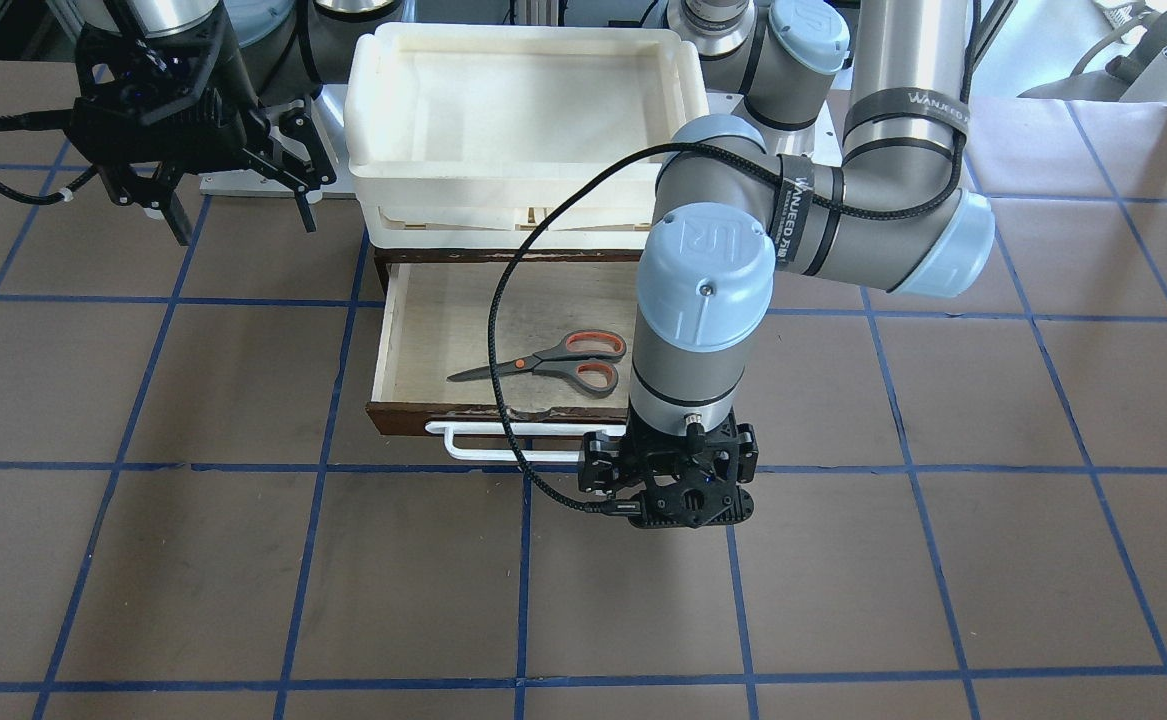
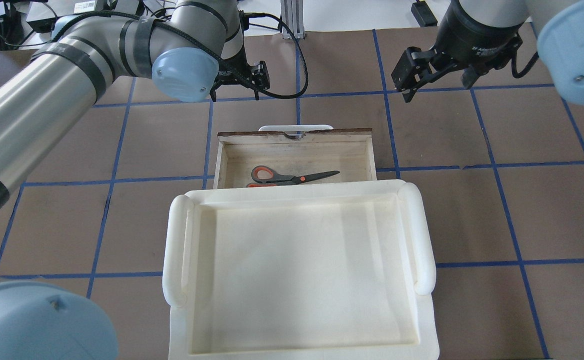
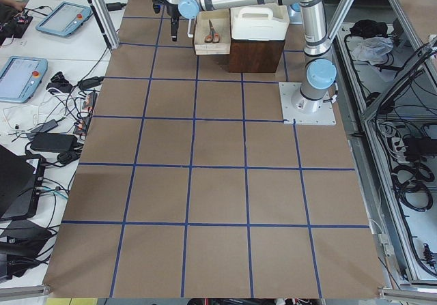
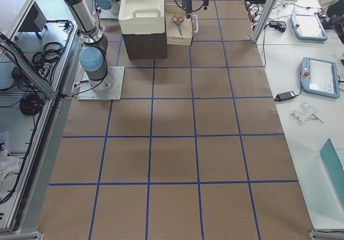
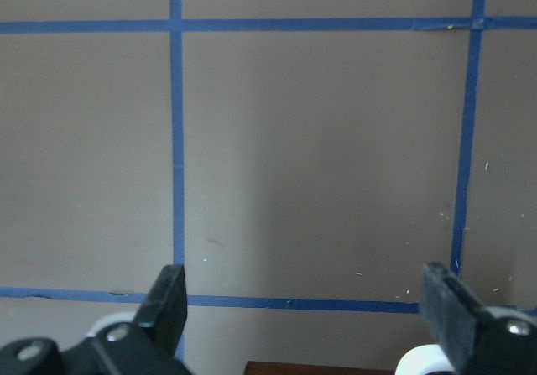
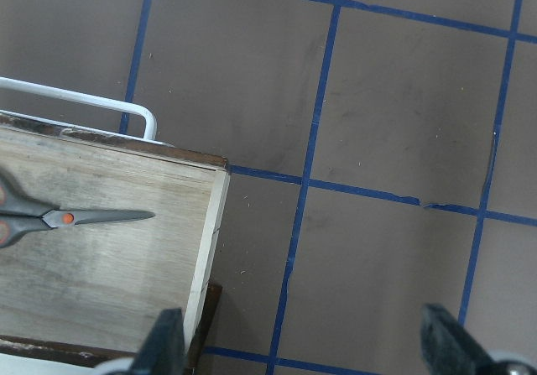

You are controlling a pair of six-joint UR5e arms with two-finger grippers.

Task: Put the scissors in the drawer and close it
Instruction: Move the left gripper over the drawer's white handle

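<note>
Brown tabletop [image 1: 943,560] gridded by blue tape [image 1: 523,600], white benches [image 3: 68,52] alongside.

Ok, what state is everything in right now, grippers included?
scissors: blades closed, lying flat inside the drawer.
drawer: pulled open.
left gripper: open, empty, over the table in front of the drawer.
right gripper: open, empty, off to the drawer's side.
white tray: empty.

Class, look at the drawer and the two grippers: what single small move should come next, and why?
Probably the left gripper should ease toward the robot, press against the white handle and push the drawer shut. The scissors already lie flat inside the open drawer with nothing gripping them. The left gripper hangs open just in front of the handle.
</note>
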